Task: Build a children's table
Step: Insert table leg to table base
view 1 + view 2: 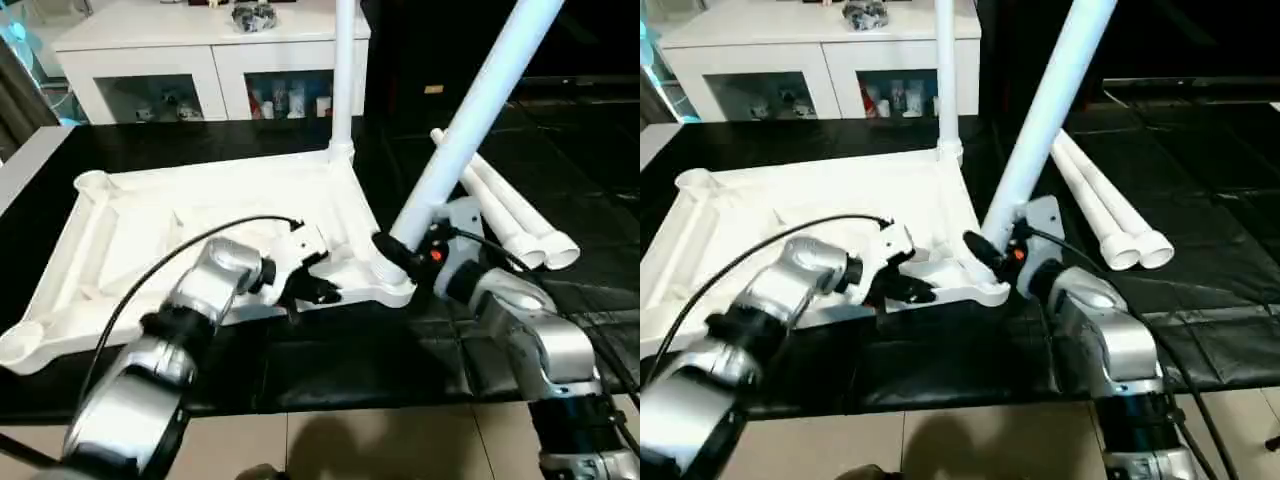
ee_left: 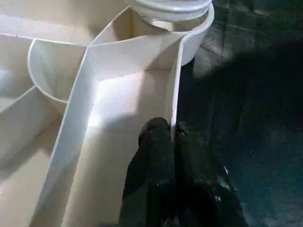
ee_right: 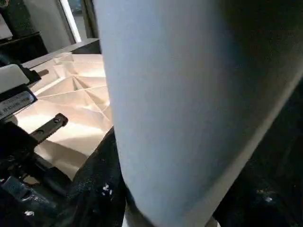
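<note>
Head views, done: we see the upturned children's table (image 1: 130,230) lying ribs-up on the black tabletop (image 1: 330,360). One upright leg (image 1: 344,70) stands in its corner socket at 1 o'clock.
Head views, in hand: our right tool (image 1: 400,250) is clamped round the tilted leg (image 1: 480,110). Its foot meets the socket at 4 o'clock, and we judge it not yet seated because it leans.
Head views, left to do: two spare legs (image 1: 510,215) lie side by side at 3 o'clock. The sockets at 10 and 8 o'clock are empty, so we judge the task under half done.
Head views, room: the black tabletop is open at 6 o'clock. The spare legs crowd the right arm's side, and the white cabinet (image 1: 200,50) stands well back at 12.
Left wrist view: our left tool (image 2: 173,137) pinches the table's thin rim wall between narrow fingers, steadying it. The leg-filled socket (image 2: 170,9) sits just beyond along that rim.
Right wrist view: the tilted leg (image 3: 189,94) sits tight against the tool's dark fingers (image 3: 94,189), with the ribbed underside just beside them.
</note>
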Available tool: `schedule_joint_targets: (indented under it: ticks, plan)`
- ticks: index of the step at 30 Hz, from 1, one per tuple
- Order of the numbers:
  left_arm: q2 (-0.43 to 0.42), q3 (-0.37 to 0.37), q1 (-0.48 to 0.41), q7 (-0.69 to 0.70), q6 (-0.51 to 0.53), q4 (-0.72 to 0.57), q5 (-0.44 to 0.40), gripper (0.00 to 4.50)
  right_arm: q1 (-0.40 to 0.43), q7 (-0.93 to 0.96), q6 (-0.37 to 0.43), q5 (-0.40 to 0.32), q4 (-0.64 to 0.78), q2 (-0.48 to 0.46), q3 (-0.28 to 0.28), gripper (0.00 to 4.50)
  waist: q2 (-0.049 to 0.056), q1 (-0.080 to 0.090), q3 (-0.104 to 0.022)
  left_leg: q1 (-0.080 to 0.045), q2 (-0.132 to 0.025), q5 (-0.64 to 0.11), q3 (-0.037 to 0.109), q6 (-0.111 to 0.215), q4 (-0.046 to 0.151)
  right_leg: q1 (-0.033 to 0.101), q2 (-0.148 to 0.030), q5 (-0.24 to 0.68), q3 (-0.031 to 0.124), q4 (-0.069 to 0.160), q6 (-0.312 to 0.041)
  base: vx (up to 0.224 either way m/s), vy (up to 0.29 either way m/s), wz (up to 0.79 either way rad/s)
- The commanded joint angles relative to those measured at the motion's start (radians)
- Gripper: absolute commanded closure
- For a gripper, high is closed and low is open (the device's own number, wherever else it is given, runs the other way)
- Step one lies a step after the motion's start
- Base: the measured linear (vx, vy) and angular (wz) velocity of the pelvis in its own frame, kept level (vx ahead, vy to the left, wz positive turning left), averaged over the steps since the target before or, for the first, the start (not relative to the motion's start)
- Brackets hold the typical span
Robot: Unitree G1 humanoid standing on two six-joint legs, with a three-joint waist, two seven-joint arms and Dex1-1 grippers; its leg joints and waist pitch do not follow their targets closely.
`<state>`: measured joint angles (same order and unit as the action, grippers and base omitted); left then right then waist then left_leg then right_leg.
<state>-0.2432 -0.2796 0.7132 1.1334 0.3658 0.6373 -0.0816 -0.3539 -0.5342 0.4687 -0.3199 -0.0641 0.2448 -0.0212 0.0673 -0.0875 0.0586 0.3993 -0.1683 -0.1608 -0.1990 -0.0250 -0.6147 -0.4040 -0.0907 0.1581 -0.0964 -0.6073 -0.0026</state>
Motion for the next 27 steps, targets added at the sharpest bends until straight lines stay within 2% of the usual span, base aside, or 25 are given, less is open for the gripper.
schedule_joint_targets:
  ticks: [1, 5, 8, 13, 15, 16, 19, 21, 27]
  plan:
    - [-0.012, 0.002, -0.022, -0.03, 0.048, -0.048, 0.002, 4.5, -0.016, -0.004, -0.015, 0.001, -0.005, -0.007, -0.002, 2.56, -0.012, -0.006, -0.073, -0.032, -0.067, -0.37, 0.047, -0.001, 0.088, 0.039, -0.086, 0.388, 0.057, 0.092, -0.181, 0.0, 0.0, 0.0]
    - [-0.021, -0.013, -0.048, -0.026, -0.096, -0.071, 0.0, 4.5, -0.012, -0.012, -0.019, 0.004, -0.008, -0.005, -0.003, 2.56, -0.011, -0.006, -0.072, -0.03, -0.066, -0.37, 0.049, 0.001, 0.089, 0.036, -0.085, 0.413, 0.056, 0.097, -0.158, 0.0, 0.0, 0.0]
    - [-0.041, -0.031, -0.066, 0.002, -0.15, -0.099, -0.008, 4.5, -0.009, -0.018, -0.02, 0.003, -0.01, 0.001, -0.003, 2.56, -0.011, -0.007, -0.074, -0.03, -0.066, -0.364, 0.048, 0.0, 0.09, 0.036, -0.084, 0.393, 0.057, 0.094, -0.16, 0.0, 0.0, 0.0]
    - [-0.049, -0.019, -0.08, 0.024, -0.157, -0.125, 0.015, 4.5, -0.007, -0.025, -0.021, 0.002, -0.011, 0.01, -0.001, 2.56, -0.012, -0.009, -0.076, -0.028, -0.065, -0.325, 0.043, 0.01, 0.089, 0.037, -0.084, 0.334, 0.059, 0.087, -0.179, 0.0, 0.0, 0.0]
    - [-0.053, -0.015, -0.082, 0.023, -0.165, -0.134, 0.021, 4.06, -0.006, -0.026, -0.022, 0.003, -0.011, 0.011, -0.001, 2.56, -0.014, -0.012, -0.076, -0.028, -0.066, -0.316, 0.043, 0.012, 0.089, 0.039, -0.085, 0.332, 0.059, 0.086, -0.181, 0.0, 0.0, 0.0]
    - [-0.057, -0.016, -0.082, 0.017, -0.171, -0.132, 0.019, 4.06, -0.006, -0.028, -0.023, 0.004, -0.012, 0.012, -0.001, 2.56, -0.015, -0.011, -0.076, -0.028, -0.066, -0.312, 0.042, 0.013, 0.09, 0.038, -0.083, 0.328, 0.059, 0.085, -0.181, 0.0, 0.0, 0.0]
    - [-0.073, -0.032, -0.079, 0.042, -0.168, -0.123, 0.016, 4.06, -0.007, -0.031, -0.025, 0.005, -0.015, 0.013, -0.002, 2.56, -0.015, -0.011, -0.074, -0.027, -0.066, -0.321, 0.043, 0.011, 0.09, 0.038, -0.084, 0.353, 0.059, 0.088, -0.175, 0.0, 0.0, 0.0]
    - [-0.077, -0.036, -0.077, 0.045, -0.17, -0.118, 0.015, 3.95, -0.008, -0.033, -0.026, 0.006, -0.016, 0.013, -0.002, 2.56, -0.014, -0.011, -0.073, -0.031, -0.066, -0.336, 0.043, 0.004, 0.091, 0.035, -0.084, 0.38, 0.059, 0.091, -0.165, 0.0, 0.0, 0.0]
    - [-0.074, -0.029, -0.059, 0.025, -0.208, -0.08, 0.009, 3.95, -0.005, -0.038, -0.026, 0.006, -0.012, 0.016, -0.005, 2.56, -0.014, -0.011, -0.074, -0.03, -0.065, -0.342, 0.043, 0.0, 0.092, 0.035, -0.083, 0.369, 0.059, 0.09, -0.165, 0.0, 0.0, 0.0]
